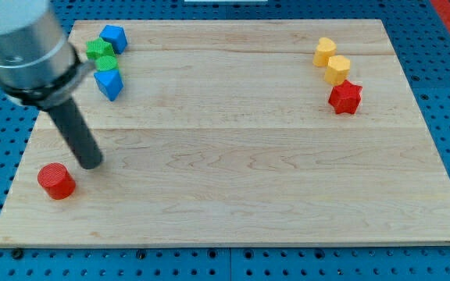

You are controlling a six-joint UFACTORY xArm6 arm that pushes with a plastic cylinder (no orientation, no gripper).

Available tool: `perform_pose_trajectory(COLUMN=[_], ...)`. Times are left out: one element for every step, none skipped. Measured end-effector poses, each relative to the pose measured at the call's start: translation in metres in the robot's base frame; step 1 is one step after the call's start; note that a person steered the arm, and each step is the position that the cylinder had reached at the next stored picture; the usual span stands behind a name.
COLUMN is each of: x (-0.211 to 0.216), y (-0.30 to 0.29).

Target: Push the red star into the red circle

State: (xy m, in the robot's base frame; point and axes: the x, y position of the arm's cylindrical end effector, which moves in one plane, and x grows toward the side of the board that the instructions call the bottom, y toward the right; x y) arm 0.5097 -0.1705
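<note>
The red star (345, 97) lies near the view's right edge of the wooden board (241, 156), just below two yellow blocks (337, 69). The red circle (55, 180), a short cylinder, stands at the view's lower left. My tip (91, 163) rests on the board just up and to the right of the red circle, a small gap apart from it. The tip is far to the left of the red star.
A cluster at the view's top left holds a blue block (114, 37), a green star (98, 50), a second green block (106, 64) and a lower blue block (108, 83). The upper yellow block (324, 51) sits by the right edge. Blue pegboard surrounds the board.
</note>
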Motion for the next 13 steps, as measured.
perform_pose_trajectory(x=[0.002, 0.001, -0.029, -0.089, -0.105, -0.099, -0.09, -0.145, -0.167, -0.116, -0.053, -0.039, 0.002], y=[0.118, 0.264, 0.396, 0.416, 0.341, 0.255, 0.334, 0.326, 0.255, 0.123, 0.018, 0.057, 0.034])
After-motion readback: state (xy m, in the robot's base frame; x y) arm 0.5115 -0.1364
